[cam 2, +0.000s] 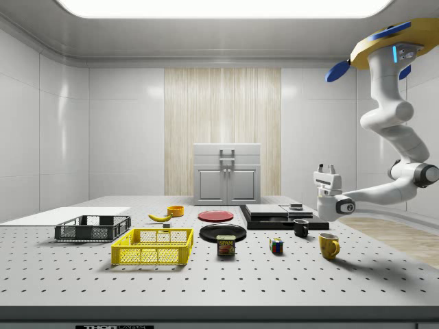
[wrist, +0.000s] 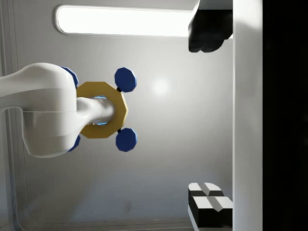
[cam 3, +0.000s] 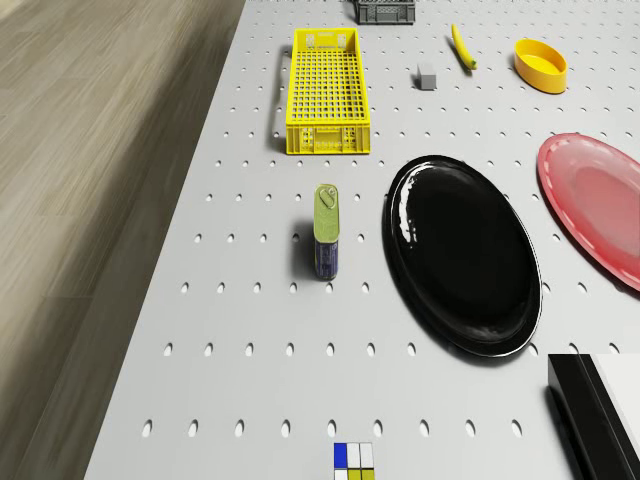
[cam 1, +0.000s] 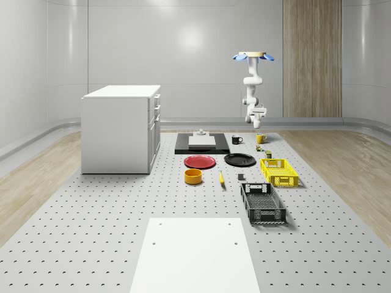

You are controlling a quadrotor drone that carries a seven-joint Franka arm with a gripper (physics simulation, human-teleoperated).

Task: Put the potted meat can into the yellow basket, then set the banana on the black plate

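The potted meat can (cam 3: pixel 328 232) stands upright on the pegboard table, between the yellow basket (cam 3: pixel 323 92) and a colour cube (cam 3: pixel 352 460), beside the black plate (cam 3: pixel 462 255). The banana (cam 3: pixel 462 47) lies farther on, near a yellow bowl (cam 3: pixel 541 64). In the side view the can (cam 2: pixel 226 245) sits just right of the basket (cam 2: pixel 153 247). The drone (cam 1: pixel 250 56) hovers high over the table's far right part. Its arm bends down and the gripper (cam 2: pixel 325 168) points upward, open and empty, well above the yellow mug (cam 2: pixel 328 245). The wrist view has the fingers (wrist: pixel 207 29) spread wide, with the gripper (wrist: pixel 192 118) facing the ceiling.
A red plate (cam 1: pixel 200 162) lies beside the black plate (cam 1: pixel 239 160). A black basket (cam 1: pixel 263 202) sits in front of the yellow one (cam 1: pixel 280 171). A black mug (cam 1: pixel 236 140), a black platform (cam 1: pixel 201 142), a white cabinet (cam 1: pixel 121 128) and a white board (cam 1: pixel 194 253) also stand on the table.
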